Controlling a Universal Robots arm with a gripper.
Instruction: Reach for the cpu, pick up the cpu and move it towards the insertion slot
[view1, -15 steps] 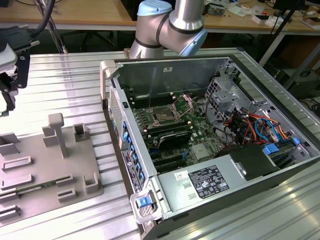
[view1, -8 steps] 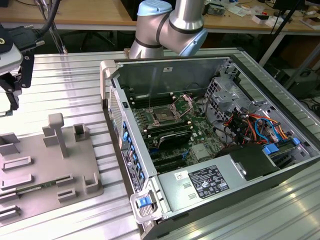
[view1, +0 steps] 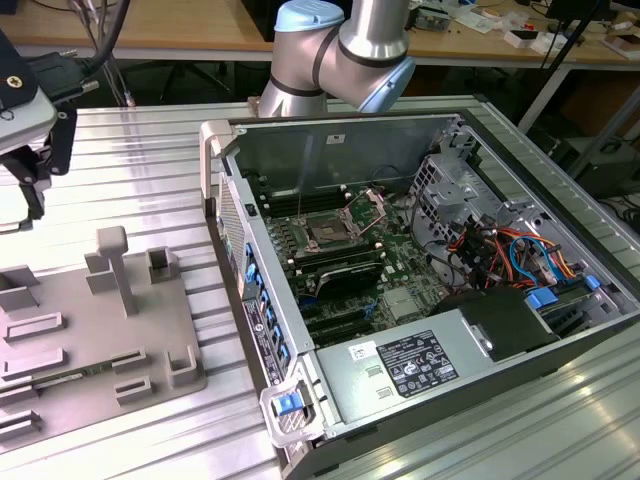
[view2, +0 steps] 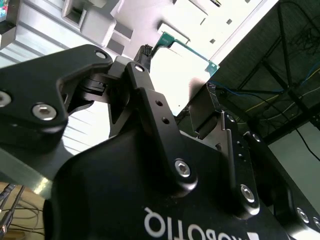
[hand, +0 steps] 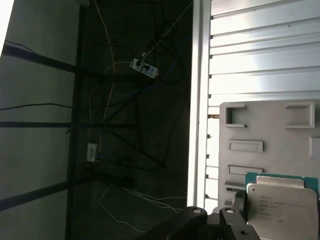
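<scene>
Exterior view: one robot arm (view1: 340, 50) reaches across a ribbed metal table (view1: 140, 170) to the view's left, where its single gripper (view1: 30, 185) hangs above a grey tray (view1: 150, 330) of plastic blocks. One computer case (view1: 420, 130) lies on its side with the cover off, apparently so that the board faces up for work from above. In it sits the one insertion slot (view1: 328, 232), dark with a brownish centre. Its metal frame seems to be swung up, which would leave the seat open. Gripper and slot are well apart, with the case wall between them. Second wrist view: two black fingers (view2: 150, 105) of the gripper (view2: 177, 80) flank the single cpu (view2: 182, 62), one on each side. They appear clamped on its opposite edges, a hold that likely keeps the pale top and the underside untouched. Its green rim shows at the far side, with the tray (view2: 100, 25) beyond it. First wrist view: one finger (hand: 239, 204) presses against the side of the cpu (hand: 282, 205), whose silvery top faces the camera. The chip looks to be held clear of the tray (hand: 270, 125) behind it, beside the table's edge.
</scene>
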